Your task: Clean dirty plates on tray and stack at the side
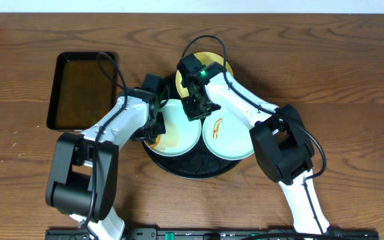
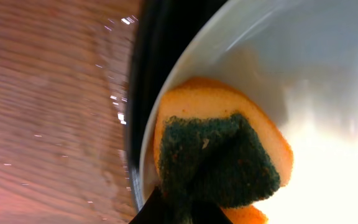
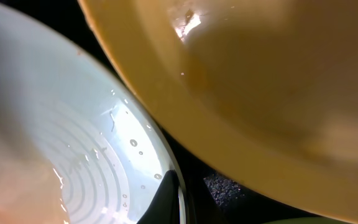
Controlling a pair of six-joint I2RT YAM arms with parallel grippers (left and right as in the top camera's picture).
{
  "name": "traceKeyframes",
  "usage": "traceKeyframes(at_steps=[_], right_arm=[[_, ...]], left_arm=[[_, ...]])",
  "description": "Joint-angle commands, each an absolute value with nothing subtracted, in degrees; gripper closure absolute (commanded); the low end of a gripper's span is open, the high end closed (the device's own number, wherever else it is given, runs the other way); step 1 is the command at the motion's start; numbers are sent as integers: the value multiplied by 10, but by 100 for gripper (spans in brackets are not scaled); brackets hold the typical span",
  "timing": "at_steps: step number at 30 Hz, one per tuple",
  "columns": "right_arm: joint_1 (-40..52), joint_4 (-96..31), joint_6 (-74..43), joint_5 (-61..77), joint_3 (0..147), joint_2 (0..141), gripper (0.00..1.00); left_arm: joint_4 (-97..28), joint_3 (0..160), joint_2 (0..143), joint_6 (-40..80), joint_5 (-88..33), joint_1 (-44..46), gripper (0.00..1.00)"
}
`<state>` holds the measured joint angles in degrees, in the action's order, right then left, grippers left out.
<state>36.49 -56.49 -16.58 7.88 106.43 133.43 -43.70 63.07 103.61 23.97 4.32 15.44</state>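
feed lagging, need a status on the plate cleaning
Left gripper shut on sponge on left mint plate. Right gripper at its rim, grip unclear. Right mint plate smeared. Nothing stacked yet.

Even, bright light from above makes the overhead view sharp, with soft shadows on the table [image 1: 352, 80]. The left wrist view is blurred: the sponge [image 2: 216, 162] is fuzzy and glare whitens the mint plate [image 2: 334, 162]. The right wrist view is soft, with a highlight glinting on the yellow plate [image 3: 260, 87].

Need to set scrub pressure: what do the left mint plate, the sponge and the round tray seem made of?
Mint plate: glossy plastic or glazed ceramic, by its highlights. Sponge: orange foam with dark green fibrous scouring pad. Tray: black, probably plastic; grainy surface.
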Motion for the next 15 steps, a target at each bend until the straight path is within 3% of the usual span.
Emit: traceKeyframes(at_steps=[1,15], right_arm=[[369,-564,-184,53,1058,1357,98],[369,-563,-184,53,1058,1357,99]], left_arm=[[-446,637,989,241,111,144,93],[-351,615,995,241,-103,146,92]])
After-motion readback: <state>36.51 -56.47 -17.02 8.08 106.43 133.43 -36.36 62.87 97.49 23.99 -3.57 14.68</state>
